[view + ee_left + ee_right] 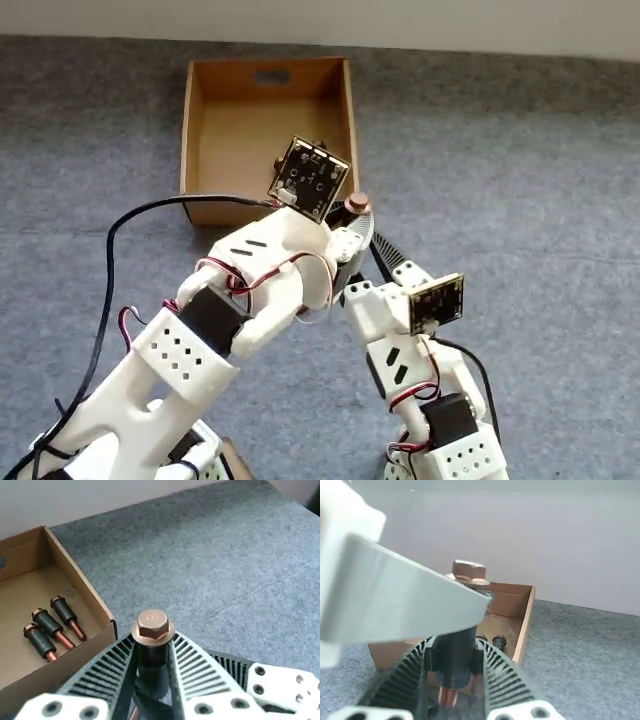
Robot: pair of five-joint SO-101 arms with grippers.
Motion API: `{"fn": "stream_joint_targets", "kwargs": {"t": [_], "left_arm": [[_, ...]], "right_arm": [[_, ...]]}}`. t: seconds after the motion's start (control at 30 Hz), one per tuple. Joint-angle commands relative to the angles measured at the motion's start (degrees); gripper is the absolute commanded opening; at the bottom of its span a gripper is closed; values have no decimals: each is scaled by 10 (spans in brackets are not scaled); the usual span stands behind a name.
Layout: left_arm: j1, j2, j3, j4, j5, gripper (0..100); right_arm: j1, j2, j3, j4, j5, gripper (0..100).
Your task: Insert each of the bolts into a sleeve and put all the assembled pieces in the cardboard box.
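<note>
**Surroundings, left to right in the high view**
- black cable (108, 260), looping off the left arm (200, 340).
- cardboard box (262, 140), open-topped, at the far side of the tabletop (520, 160).
- left camera board (311, 178), overlapping the box's near right corner and covering most of the assembled pieces beneath it.
- right arm (400, 360), close beside the left arm, carrying the right camera board (436, 303).
- Contents of the box: three assembled pieces (48, 625). They have dark sleeves with copper thread protruding and lie side by side near one wall.
- Obstruction: a white arm part (395, 595) crosses the right wrist view in front of the bolt, just under its head.

**Surface and room**
- The tabletop is covered in grey carpet-like fabric.
- pale wall (555, 535), plain, beyond the far edge.

**Task item**
- sleeved bolt (153, 626): upright, with its copper hex head uppermost and the dark sleeve below. It is held off the tabletop just outside the box's near right corner.
- Jaws of the left gripper (153, 644): ribbed, closed onto the sleeve just under the head, one on each side.
- Jaws of the right gripper (454, 652): ribbed, closed onto the same sleeve lower down. The thread end pokes out beneath them.
</note>
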Motion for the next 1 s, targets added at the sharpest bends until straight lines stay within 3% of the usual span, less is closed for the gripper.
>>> {"fn": "stream_joint_targets", "kwargs": {"t": [0.0, 0.2, 0.4, 0.77, 0.97], "left_arm": [[2, -3, -12, 7, 2, 11], [-24, -3, -12, 11, 4, 136], [-56, -28, -8, 12, 4, 141], [-33, -140, -11, 119, 3, 212], [-35, -143, -13, 123, 2, 210]], "right_arm": [[10, -8, 5, -11, 6, 6], [10, -10, 17, -13, 6, 6], [10, -10, 17, -13, 6, 6], [9, -10, 18, -14, 6, 6], [9, -10, 19, -14, 6, 6]]}}
